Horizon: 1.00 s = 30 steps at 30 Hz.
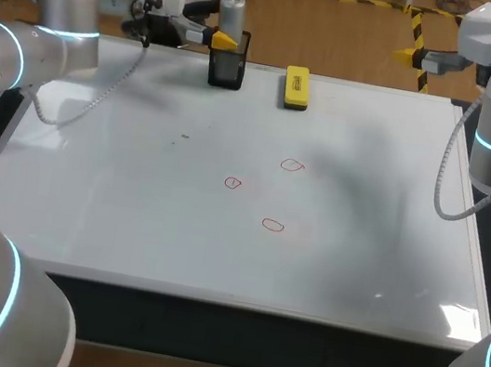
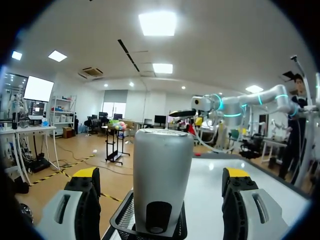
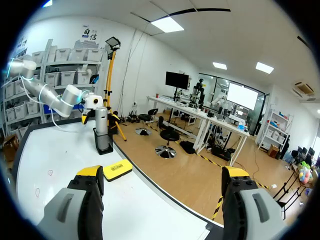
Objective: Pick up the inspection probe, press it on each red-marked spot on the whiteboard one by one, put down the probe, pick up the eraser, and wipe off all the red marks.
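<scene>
left end effector (image 2: 162, 172) — fingers wide apart either side of inspection probe (image 1: 232, 7), not touching, lined up to close | probe upright in black holder (image 1: 227, 69) at far edge of whiteboard (image 1: 129, 202), body exposed for a side grasp | right end effector (image 3: 162, 175) open, empty, held aside

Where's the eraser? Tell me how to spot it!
Look at the big whiteboard, along its far edge. Right of the black holder with the grey probe lies the eraser. It is the only flat yellow block there.

Bright, lit from overhead; glare nr whiteboard (image 1: 129, 202) corner, soft shadows across mid.
</scene>
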### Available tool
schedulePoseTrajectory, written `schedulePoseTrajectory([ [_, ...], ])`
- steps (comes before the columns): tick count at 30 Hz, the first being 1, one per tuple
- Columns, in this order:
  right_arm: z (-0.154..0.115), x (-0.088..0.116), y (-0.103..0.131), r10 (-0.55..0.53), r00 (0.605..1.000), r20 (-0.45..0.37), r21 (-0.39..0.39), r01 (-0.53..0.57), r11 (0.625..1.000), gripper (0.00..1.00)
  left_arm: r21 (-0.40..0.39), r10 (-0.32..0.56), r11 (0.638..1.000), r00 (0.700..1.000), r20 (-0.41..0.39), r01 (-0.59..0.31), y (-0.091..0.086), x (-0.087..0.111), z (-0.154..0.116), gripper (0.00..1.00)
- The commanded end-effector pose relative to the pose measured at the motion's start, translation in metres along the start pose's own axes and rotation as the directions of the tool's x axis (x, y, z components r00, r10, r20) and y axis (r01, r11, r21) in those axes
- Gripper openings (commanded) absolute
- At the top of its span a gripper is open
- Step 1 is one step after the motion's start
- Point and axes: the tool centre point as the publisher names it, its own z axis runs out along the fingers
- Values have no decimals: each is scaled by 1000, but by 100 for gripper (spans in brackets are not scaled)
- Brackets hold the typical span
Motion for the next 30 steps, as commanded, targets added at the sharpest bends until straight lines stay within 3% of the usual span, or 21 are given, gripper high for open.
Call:
schedulePoseTrajectory([
  [1,0,0,0,0,1000,0,3,0,1000,100,0,3,1000,1000,6,-3,1,2,2,100],
  [15,0,0,0,0,1000,0,3,0,1000,100,-1,-13,1000,1000,6,13,9,2,9,100],
  [16,0,0,0,0,1000,0,3,0,1000,100,0,-13,1000,1000,8,13,10,1,9,86],
  [21,0,0,0,0,1000,0,3,0,1000,100,0,-13,1000,1000,16,13,10,-1,7,46],
  [23,0,0,0,0,1000,0,3,0,1000,100,-2,-12,1000,1000,15,12,10,-1,7,38],
  [24,0,0,0,0,1000,0,3,0,1000,100,-3,-12,1000,1000,16,12,11,-1,6,0],
  [30,0,0,0,0,1000,0,3,0,1000,100,-7,-10,1000,1000,18,10,11,0,3,0],
])
